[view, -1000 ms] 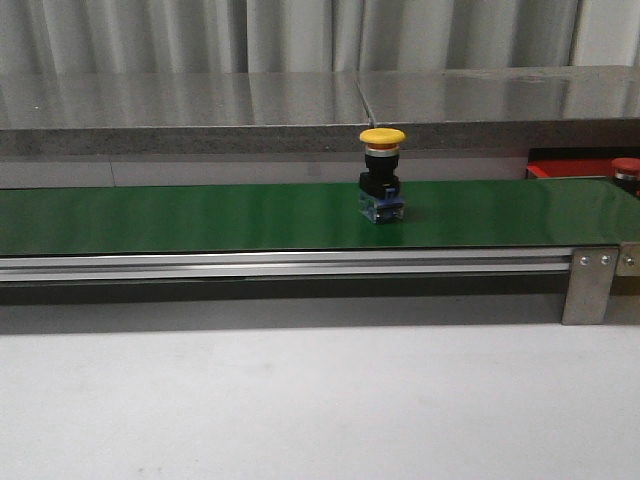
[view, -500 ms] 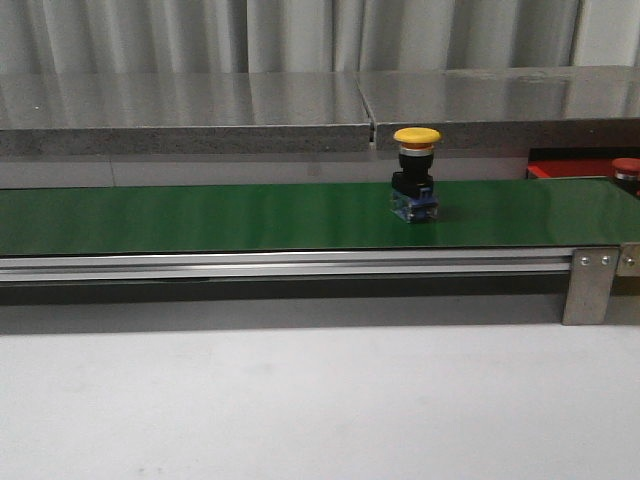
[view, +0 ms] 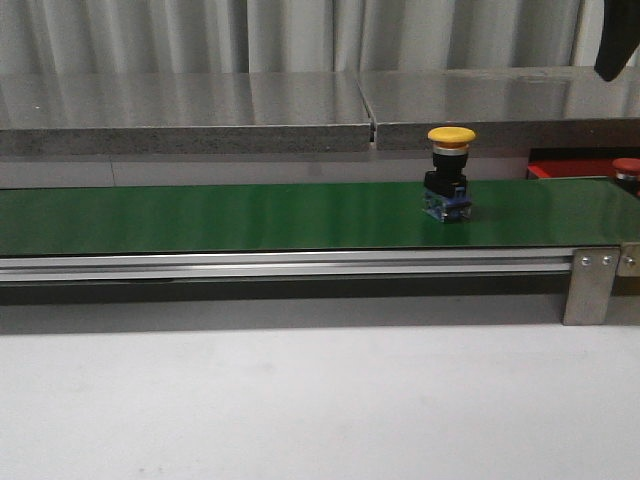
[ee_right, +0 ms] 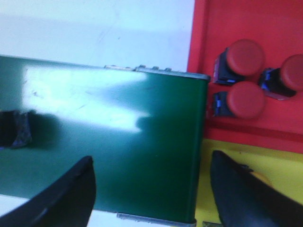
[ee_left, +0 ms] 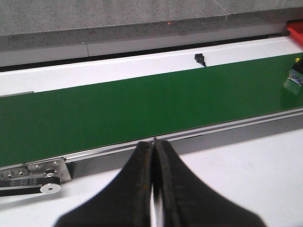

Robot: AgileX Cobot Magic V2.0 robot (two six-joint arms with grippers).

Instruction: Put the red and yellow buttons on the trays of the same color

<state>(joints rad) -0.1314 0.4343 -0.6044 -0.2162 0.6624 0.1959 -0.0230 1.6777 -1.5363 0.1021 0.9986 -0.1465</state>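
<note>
- Your left gripper (ee_left: 153, 156) shows two matte black fingers (ee_left: 137, 189), smooth and curved, tapering to tips.
- Your right gripper (ee_right: 151, 179) has matching black, rounded fingers (ee_right: 71, 194).

Long dark green belt (view: 250, 215) running across on a silver rail, carrying a yellow button (view: 450, 175) standing upright toward three o'clock, red tray (ee_right: 246, 71) sitting past the belt's end, holding three red buttons (ee_right: 244, 59)

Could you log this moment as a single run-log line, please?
yellow button: upright on belt | left gripper: shut | right gripper: open | red tray: three buttons
</note>
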